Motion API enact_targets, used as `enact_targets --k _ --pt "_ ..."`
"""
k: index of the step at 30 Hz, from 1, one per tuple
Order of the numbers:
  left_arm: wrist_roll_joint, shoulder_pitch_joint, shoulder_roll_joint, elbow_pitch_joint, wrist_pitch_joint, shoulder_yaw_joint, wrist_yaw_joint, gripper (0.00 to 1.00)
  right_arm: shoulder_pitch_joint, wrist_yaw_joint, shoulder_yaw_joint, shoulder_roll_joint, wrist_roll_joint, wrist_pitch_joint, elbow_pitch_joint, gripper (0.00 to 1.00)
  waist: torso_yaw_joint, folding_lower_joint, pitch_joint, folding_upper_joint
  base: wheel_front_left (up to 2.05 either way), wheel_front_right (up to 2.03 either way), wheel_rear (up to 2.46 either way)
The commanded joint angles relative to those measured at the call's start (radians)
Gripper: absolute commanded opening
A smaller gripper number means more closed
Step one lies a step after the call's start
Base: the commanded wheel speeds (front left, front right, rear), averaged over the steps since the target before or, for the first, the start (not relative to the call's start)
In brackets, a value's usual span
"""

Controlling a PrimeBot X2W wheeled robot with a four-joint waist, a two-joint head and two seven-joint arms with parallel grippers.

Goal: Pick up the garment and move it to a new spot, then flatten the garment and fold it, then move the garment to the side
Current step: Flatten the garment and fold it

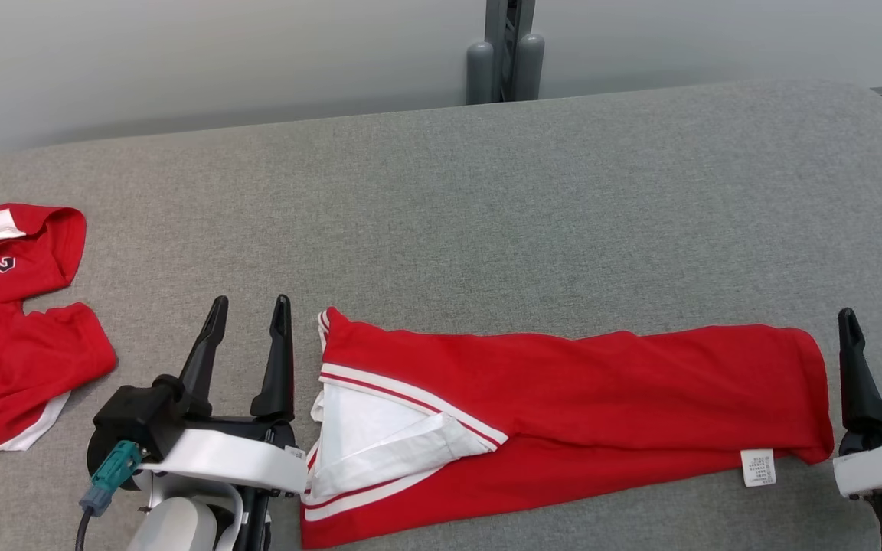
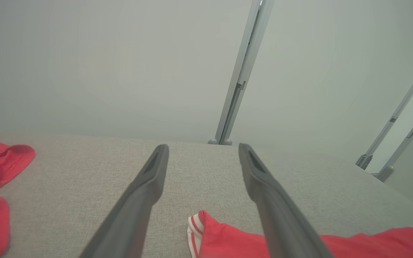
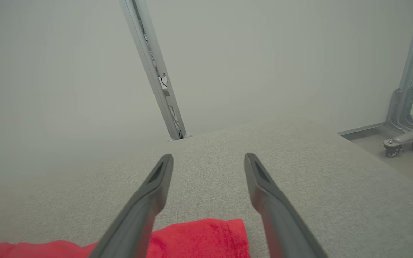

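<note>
Red garment (image 1: pixel 563 413), white-trimmed, folded lengthwise

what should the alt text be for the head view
A red garment with white trim lies folded in a long strip on a grey fabric surface, between the left gripper and the right gripper, each with its fingers spread and holding nothing. A second red garment with lettering lies crumpled at the left edge.

The head view looks steeply down from above onto the flat grey woven-fabric table (image 1: pixel 487 191), with a grey metal post (image 1: pixel 506 53) beyond its far edge. Both wrist views sit low and close over the cloth, facing almost level toward that post (image 2: pixel 242 71) (image 3: pixel 156 71). All three share the long red knit garment (image 1: pixel 602 383): the left wrist view catches its striped end (image 2: pixel 221 236), the right wrist view its plain end (image 3: pixel 199 236).
</note>
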Motion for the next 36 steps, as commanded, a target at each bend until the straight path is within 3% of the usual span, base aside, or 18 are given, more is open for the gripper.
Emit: enact_targets --k 1,12,22,30,31,32,33,36 --pt "0.013 0.003 -0.007 0.006 -0.005 0.011 -0.012 1.0 0.01 0.0 -0.002 0.004 0.021 -0.002 0.028 1.0 0.004 0.0 0.004 0.0 0.0 0.0 0.0" --pt "0.097 -0.026 -0.046 0.061 -0.005 0.051 -0.082 1.0 -0.049 0.0 0.063 -0.011 0.159 -0.002 0.306 1.0 0.029 0.0 0.045 0.0 0.0 0.0 0.0" --pt "0.131 -0.031 -0.059 0.081 -0.005 0.077 -0.108 1.0 -0.093 0.0 0.121 -0.02 0.217 -0.002 0.436 1.0 0.041 0.0 0.057 0.0 0.0 0.0 0.0" --pt "0.145 -0.039 -0.066 0.087 -0.005 0.091 -0.118 1.0 -0.111 0.0 0.165 0.003 0.24 -0.001 0.462 1.0 0.041 0.0 0.064 0.0 0.0 0.0 0.0" --pt "0.145 -0.039 -0.067 0.088 -0.005 0.093 -0.117 1.0 -0.114 0.0 0.171 0.004 0.245 -0.001 0.462 0.49 0.041 0.0 0.065 0.0 0.0 0.0 0.0" --pt "0.148 -0.039 -0.068 0.09 -0.005 0.094 -0.118 1.0 -0.116 0.0 0.177 0.005 0.247 -0.001 0.459 0.2 0.041 0.0 0.066 0.0 0.0 0.0 0.0" --pt "0.15 -0.04 -0.069 0.091 -0.005 0.096 -0.119 1.0 -0.117 0.0 0.182 0.004 0.253 -0.001 0.454 0.0 0.04 0.0 0.066 0.0 0.0 0.0 0.0" --pt "0.154 -0.044 -0.073 0.094 -0.005 0.101 -0.121 1.0 -0.123 0.0 0.165 -0.004 0.272 -0.001 0.448 0.0 0.039 0.0 0.066 0.0 0.0 0.0 0.0"
